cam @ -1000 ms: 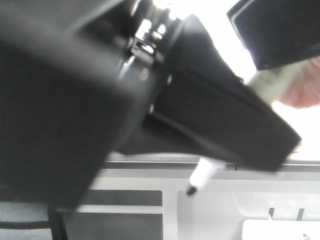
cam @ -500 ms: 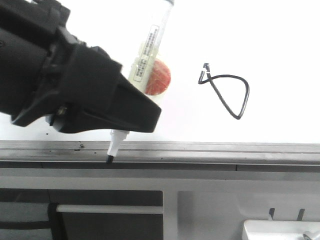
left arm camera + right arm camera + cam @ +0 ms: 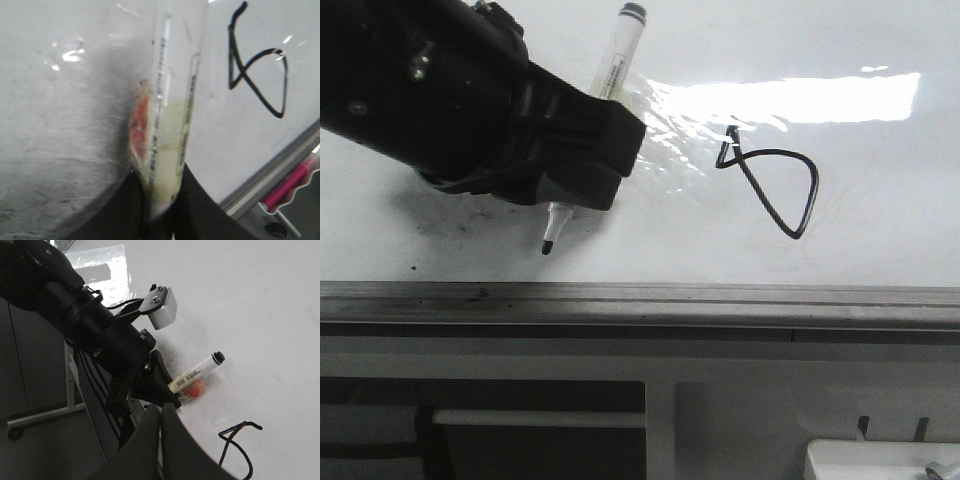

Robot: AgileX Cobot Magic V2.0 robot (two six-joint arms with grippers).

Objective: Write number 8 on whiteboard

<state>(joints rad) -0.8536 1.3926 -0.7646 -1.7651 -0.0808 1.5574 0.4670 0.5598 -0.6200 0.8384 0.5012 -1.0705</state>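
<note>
Front view: the grey edge rail point(image 3: 640, 297) runs nearest. Beyond it, the left tool point(image 3: 582, 185) is clamped on a marker point(image 3: 605, 85), tip down over the whiteboard point(image 3: 880, 200). The number 8 point(image 3: 772, 185) lies to the right. The right tool point(image 3: 161, 432) has its jaws together, holding nothing.

Left arm reaching in over the whiteboard point(image 3: 880, 50), its black gripper point(image 3: 582, 170) clamped on a marker point(image 3: 610, 70) — tip angled down toward the board's lower rail, cap end pointing away from it. Right gripper point(image 3: 161, 426) — fingers point(image 3: 150, 432) pressed together with nothing between them — held off the board, apart from the left arm.
</note>
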